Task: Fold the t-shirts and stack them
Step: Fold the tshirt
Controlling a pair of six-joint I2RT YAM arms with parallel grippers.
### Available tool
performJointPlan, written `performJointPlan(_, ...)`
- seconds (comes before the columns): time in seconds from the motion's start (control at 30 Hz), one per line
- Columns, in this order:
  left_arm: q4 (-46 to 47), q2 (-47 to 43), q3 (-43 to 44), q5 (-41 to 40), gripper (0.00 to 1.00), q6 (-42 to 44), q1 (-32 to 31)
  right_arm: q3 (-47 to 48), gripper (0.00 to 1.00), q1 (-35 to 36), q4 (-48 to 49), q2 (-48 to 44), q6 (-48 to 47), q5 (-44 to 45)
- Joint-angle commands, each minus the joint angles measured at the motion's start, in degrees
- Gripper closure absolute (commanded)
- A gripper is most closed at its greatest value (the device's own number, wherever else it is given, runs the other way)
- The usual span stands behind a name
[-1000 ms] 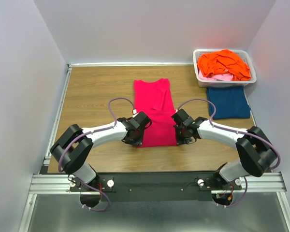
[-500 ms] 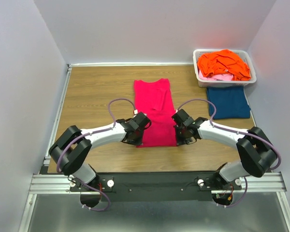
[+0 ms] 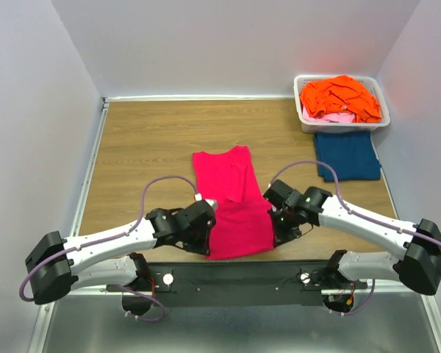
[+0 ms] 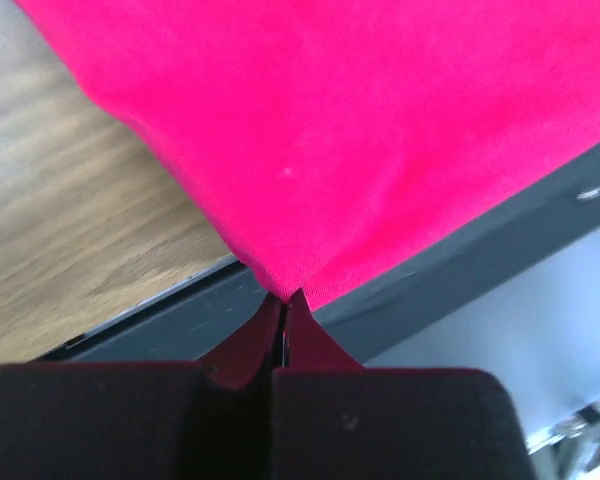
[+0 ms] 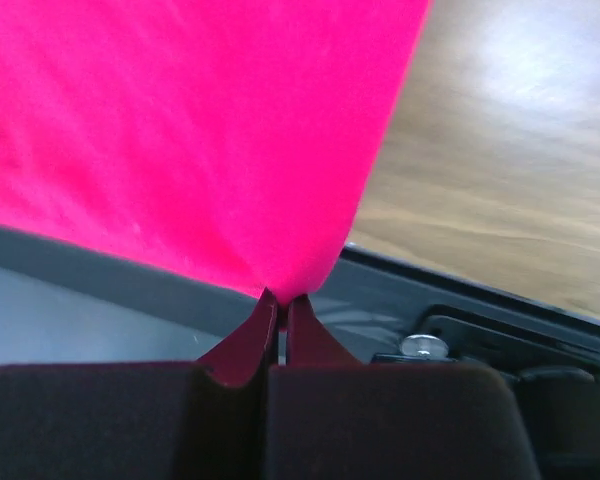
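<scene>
The bright pink shirt (image 3: 231,198) lay stretched lengthwise on the near half of the desk (image 3: 147,140), its near hem reaching the front edge. The left fingers (image 4: 248,345) were pinched tight on the hem's left corner. The right fingers (image 5: 242,345) were clamped the same way on the right corner, and each corner was drawn to a small peak over the dark rail (image 4: 180,325). Off to the right, a folded dark blue shirt (image 3: 347,154) rested flat just in front of a white basket (image 3: 306,121). The basket held a rumpled orange shirt (image 3: 339,97) over a pale pink one (image 3: 338,116).
</scene>
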Motion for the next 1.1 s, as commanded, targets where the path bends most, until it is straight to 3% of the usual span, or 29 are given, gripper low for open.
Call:
performJointPlan(0.0,0.7,-2.0,3.1,0.7,1.00,1.5,7.1,10.8,0.99,0.1,-7.1,2.4,0.1,14.1)
performJointPlan(0.23,5.3,2.9,10.2,0.3,1.00,15.5,23.4,30.9,0.99,-3.5,-6.5,14.5,-10.8,23.0)
performJointPlan(0.53,8.1,13.4,20.0,5.7,1.00,27.3,36.9,49.2,0.99,-12.6,-4.1,28.4,-22.0,17.6)
performJointPlan(0.8,9.0,25.7,31.7,8.9,1.00,32.8,42.9,60.5,0.99,-19.1,-4.0,41.9,-27.2,10.8)
performJointPlan(1.07,10.9,36.2,38.0,10.3,1.00,34.3,47.2,70.6,0.99,-23.4,-3.6,53.9,-28.7,6.5)
